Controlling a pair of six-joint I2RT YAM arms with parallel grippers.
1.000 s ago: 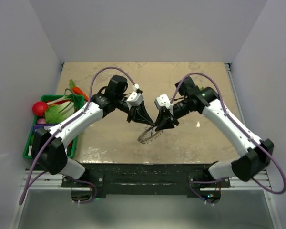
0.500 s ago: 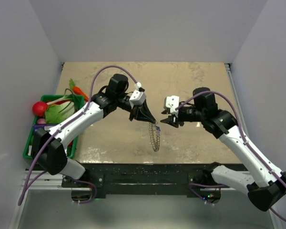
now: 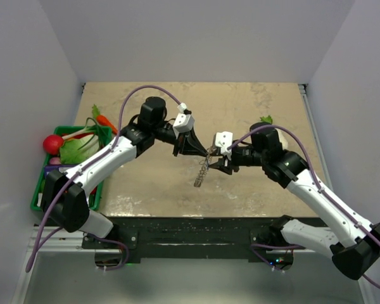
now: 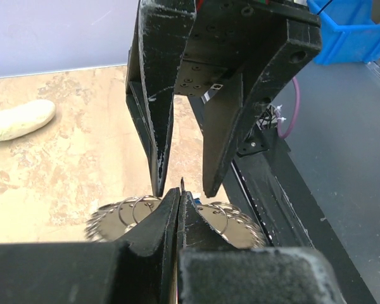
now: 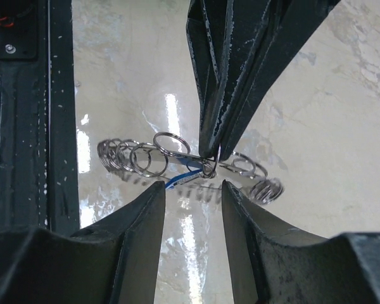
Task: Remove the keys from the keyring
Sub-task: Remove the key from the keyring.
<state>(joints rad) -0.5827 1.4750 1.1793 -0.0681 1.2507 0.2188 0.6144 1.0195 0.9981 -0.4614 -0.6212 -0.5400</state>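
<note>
The keyring (image 5: 145,155), a flexible chain of small silver rings, hangs above the table from my left gripper (image 3: 201,152). That gripper is shut on a ring near the chain's middle. In the top view the keyring (image 3: 202,171) droops below the pinch. The small key with the blue head (image 5: 182,178) hangs on it just beside the pinch. My right gripper (image 5: 192,185) stands open right in front of the key, a finger on each side, touching nothing. Seen from the left wrist, my left gripper (image 4: 177,191) is shut and the keyring (image 4: 123,214) spreads out either side.
A green tray (image 3: 68,131) with vegetables and a red ball (image 3: 52,144) sits at the table's left edge. A white radish (image 4: 19,120) with green leaves lies behind the right arm. The table's black front rail (image 5: 25,126) is close by.
My right gripper let go of the keyring, swung away to the right while opening, then came back in front of the key. The keyring now hangs from the left gripper alone.
</note>
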